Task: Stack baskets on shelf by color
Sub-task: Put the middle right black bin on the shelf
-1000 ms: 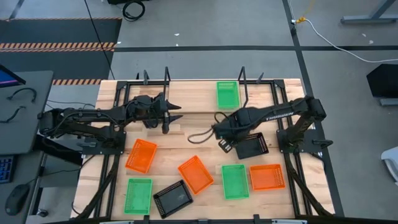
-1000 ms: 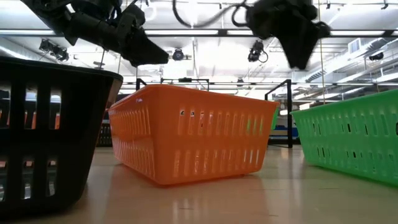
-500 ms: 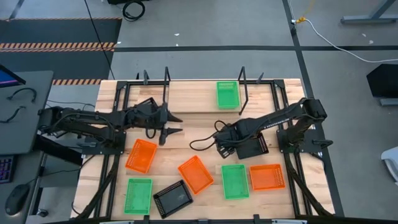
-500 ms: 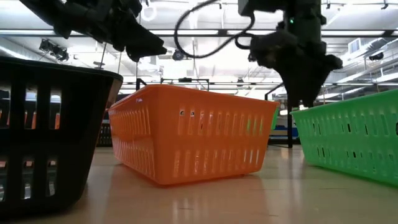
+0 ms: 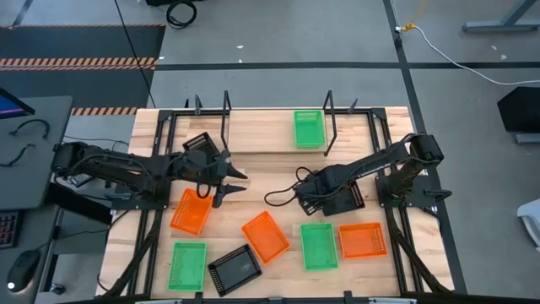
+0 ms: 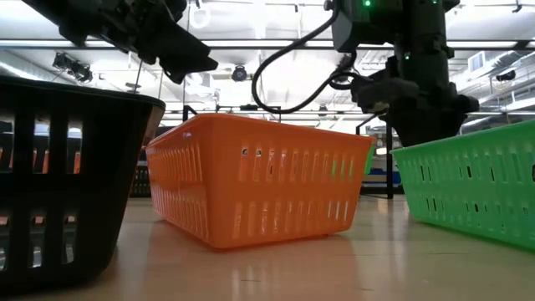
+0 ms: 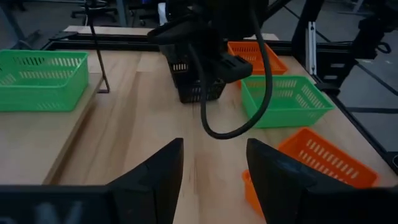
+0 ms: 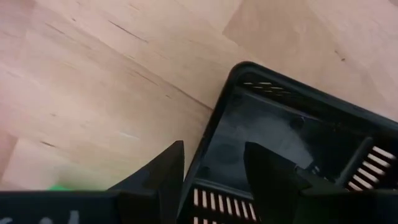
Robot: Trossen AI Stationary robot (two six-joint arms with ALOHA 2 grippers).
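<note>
The right pincer [image 5: 314, 196] hangs low over the near corner of a black basket [image 5: 344, 199] on the right half of the tabletop [image 5: 270, 169], its two fingers [image 8: 152, 180] spread apart with the basket's rim between them in the right wrist view and nothing gripped. Just beside that black basket, toward the front edge, sit a green basket [image 5: 319, 246] and an orange basket [image 5: 363, 240], side by side. The left pincer [image 5: 226, 180] hovers above bare wood left of centre, fingers [image 7: 155, 180] parted and empty, pointed across the tabletop at the other arm. Directly below it in the high view lies an orange basket [image 5: 191, 211], with a second orange basket [image 5: 266, 236] tilted near the middle, a green basket [image 5: 187, 266] at the front left and a black basket [image 5: 234, 269] just beside it. A third black basket [image 5: 197, 143] can be seen behind the left arm, partly hidden. At the far edge stands the shelf [image 5: 261, 127], a pale board inside a black wire frame with upright rods, holding one green basket [image 5: 309, 128] toward its right end. From table height, an orange basket [image 6: 259, 180] fills the middle, flanked by a black basket's wall [image 6: 67, 180] and a green basket's wall [image 6: 472, 188].
</note>
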